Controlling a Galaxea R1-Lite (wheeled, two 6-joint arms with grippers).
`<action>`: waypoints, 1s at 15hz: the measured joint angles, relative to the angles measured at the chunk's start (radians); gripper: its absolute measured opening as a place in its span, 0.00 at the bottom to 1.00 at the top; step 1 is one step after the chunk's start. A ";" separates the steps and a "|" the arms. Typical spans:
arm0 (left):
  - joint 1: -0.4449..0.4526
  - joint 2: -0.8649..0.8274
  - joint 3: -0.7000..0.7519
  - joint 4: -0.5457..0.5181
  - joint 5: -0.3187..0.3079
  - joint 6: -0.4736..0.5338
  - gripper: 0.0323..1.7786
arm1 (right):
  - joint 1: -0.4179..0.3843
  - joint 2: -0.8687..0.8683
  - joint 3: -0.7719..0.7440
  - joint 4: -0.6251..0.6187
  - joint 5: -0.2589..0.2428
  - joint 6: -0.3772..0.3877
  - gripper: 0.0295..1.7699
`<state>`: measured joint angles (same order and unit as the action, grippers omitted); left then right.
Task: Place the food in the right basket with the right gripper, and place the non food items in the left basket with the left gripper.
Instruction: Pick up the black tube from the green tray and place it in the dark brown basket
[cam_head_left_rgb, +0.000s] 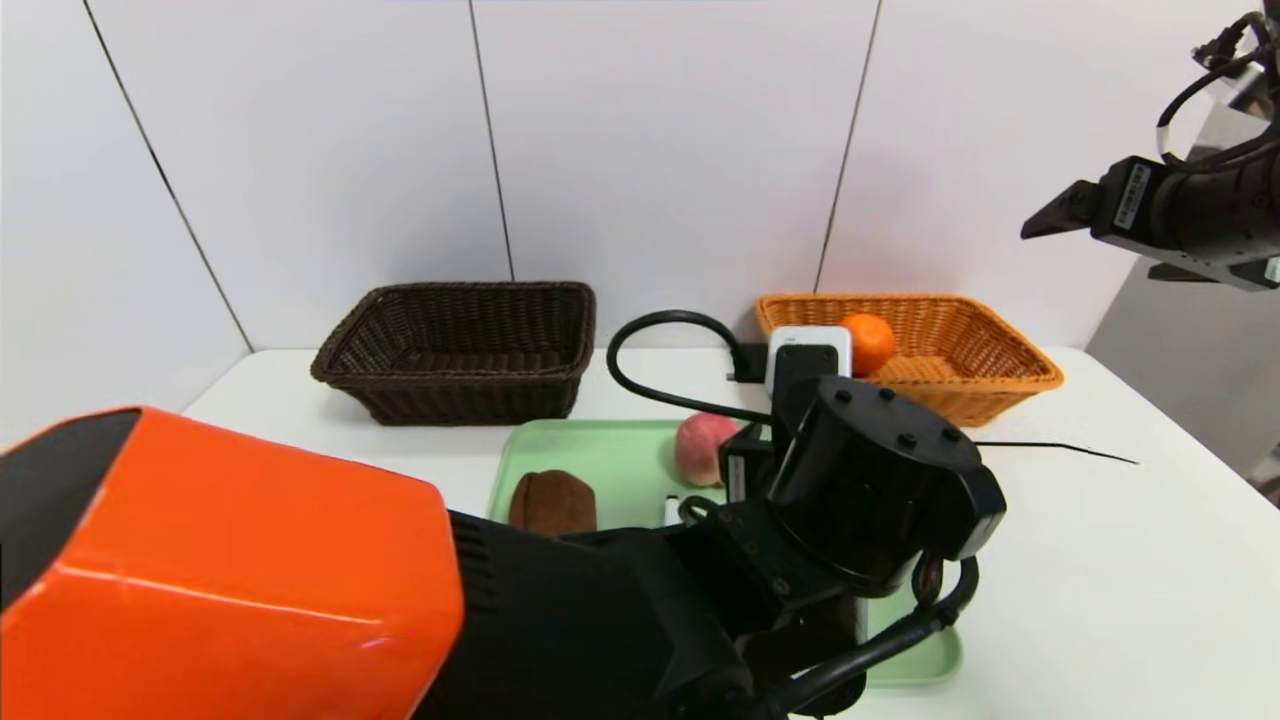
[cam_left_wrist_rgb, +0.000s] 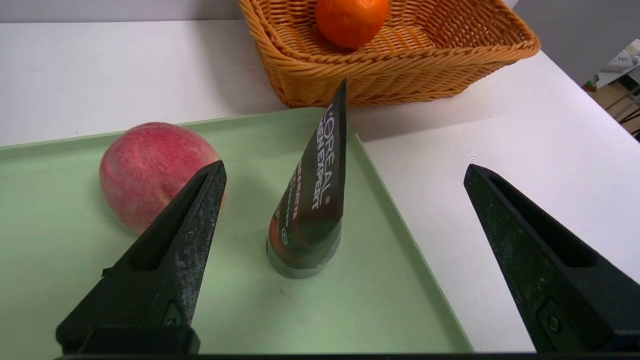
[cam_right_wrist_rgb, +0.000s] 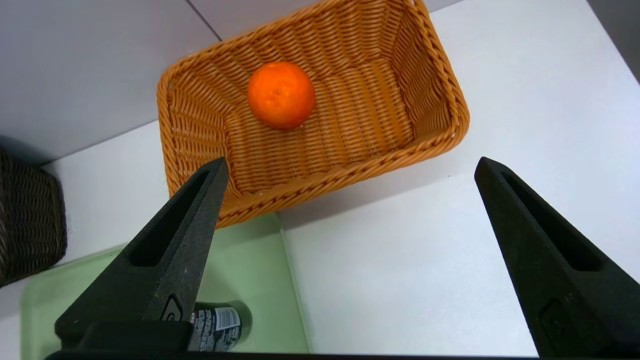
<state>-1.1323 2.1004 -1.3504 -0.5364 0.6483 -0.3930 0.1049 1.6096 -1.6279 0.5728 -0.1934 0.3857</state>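
Observation:
A green tray (cam_head_left_rgb: 600, 450) holds a pink peach (cam_head_left_rgb: 703, 447), a brown bread-like piece (cam_head_left_rgb: 552, 502) and a black tube (cam_left_wrist_rgb: 310, 210) that stands on its cap. My left gripper (cam_left_wrist_rgb: 344, 165) hovers open just above the tray, with the tube between its fingers and untouched and the peach (cam_left_wrist_rgb: 145, 170) beside one finger. In the head view my left arm's wrist (cam_head_left_rgb: 870, 490) hides that gripper and the tube. An orange (cam_head_left_rgb: 868, 343) lies in the orange basket (cam_head_left_rgb: 1000, 385) at the right. The dark brown basket (cam_head_left_rgb: 450, 400) stands at the left. My right gripper (cam_right_wrist_rgb: 350, 160) hangs open, high in front of the orange basket and to its right.
The white wall rises right behind both baskets. A thin black cable (cam_head_left_rgb: 1060, 447) sticks out from my left arm's wrist, over the table (cam_head_left_rgb: 1100, 580). The right arm (cam_head_left_rgb: 1190, 215) hangs high near the table's right edge.

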 joint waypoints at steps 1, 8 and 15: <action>0.000 0.014 0.000 -0.006 0.008 0.011 0.95 | -0.001 -0.005 0.010 0.000 0.000 0.000 0.96; 0.003 0.127 0.003 -0.210 0.022 0.182 0.95 | 0.006 -0.024 0.034 0.000 0.008 0.001 0.96; 0.027 0.208 0.001 -0.327 0.021 0.256 0.95 | 0.007 -0.056 0.097 -0.022 0.024 -0.001 0.96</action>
<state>-1.1049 2.3083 -1.3489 -0.8630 0.6696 -0.1366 0.1119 1.5538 -1.5313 0.5506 -0.1691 0.3847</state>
